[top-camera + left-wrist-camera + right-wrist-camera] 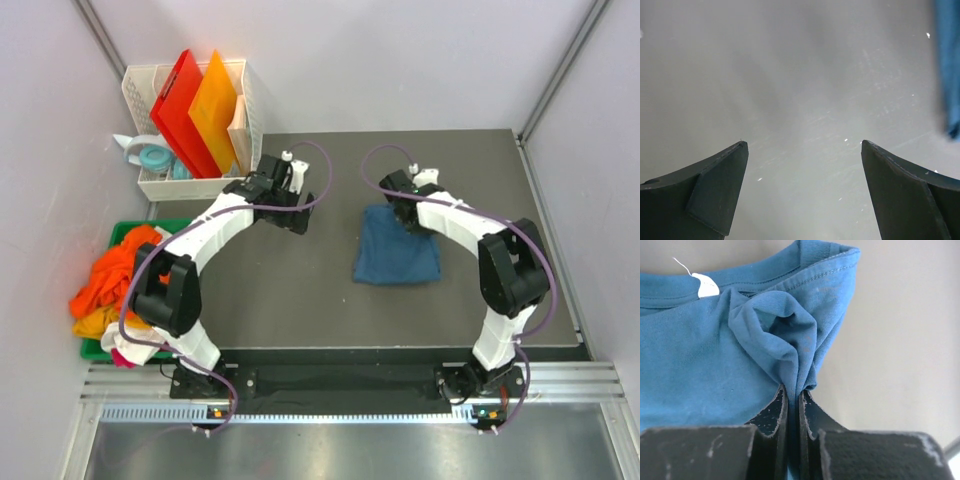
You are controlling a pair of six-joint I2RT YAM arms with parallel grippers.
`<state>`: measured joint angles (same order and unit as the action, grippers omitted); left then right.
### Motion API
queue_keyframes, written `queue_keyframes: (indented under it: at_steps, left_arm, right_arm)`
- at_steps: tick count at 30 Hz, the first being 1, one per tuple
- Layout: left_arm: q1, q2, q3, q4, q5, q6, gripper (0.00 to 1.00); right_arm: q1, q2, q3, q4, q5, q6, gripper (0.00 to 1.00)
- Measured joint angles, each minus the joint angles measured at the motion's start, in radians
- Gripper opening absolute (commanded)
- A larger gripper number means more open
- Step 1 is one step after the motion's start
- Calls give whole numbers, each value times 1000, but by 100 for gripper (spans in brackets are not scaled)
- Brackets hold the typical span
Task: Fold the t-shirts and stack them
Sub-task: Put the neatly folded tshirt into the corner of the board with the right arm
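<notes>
Right hand [792, 392] is clamped tight on a bunched fold of the teal t-shirt [398, 250], right by the collar hem. The shirt lies folded into a rough square on the bench [300, 310], centre-right in the top view. Left hand [805, 145] has its fingers wide apart over bare bench, left of centre; the shirt's edge shows at the right border of its wrist view. Orange and yellow t-shirts [112, 285] are heaped in the green bin [128, 231], lower left.

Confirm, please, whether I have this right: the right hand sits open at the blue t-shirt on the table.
Not quite: the right hand is shut on the blue t-shirt, pinching a fold near its collar, as the right wrist view shows.
</notes>
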<state>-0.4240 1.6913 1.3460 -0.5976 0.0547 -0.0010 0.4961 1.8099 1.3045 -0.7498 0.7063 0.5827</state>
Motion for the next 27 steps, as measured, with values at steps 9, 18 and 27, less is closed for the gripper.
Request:
queue_keyframes:
  at_steps: [9,18,27]
  left_arm:
    - [74,-142,-64,-18,5,30,99]
    - [110,-210,-105,-32,19,37,99]
    - [111,-228,-114,-38,35,37,99]
  right_arm:
    - [-154,-9,24,-98,59,-74,0]
    - [-319,2,106,-134,127,-182,0]
    - [-430,122,154,-132,161,-246,0]
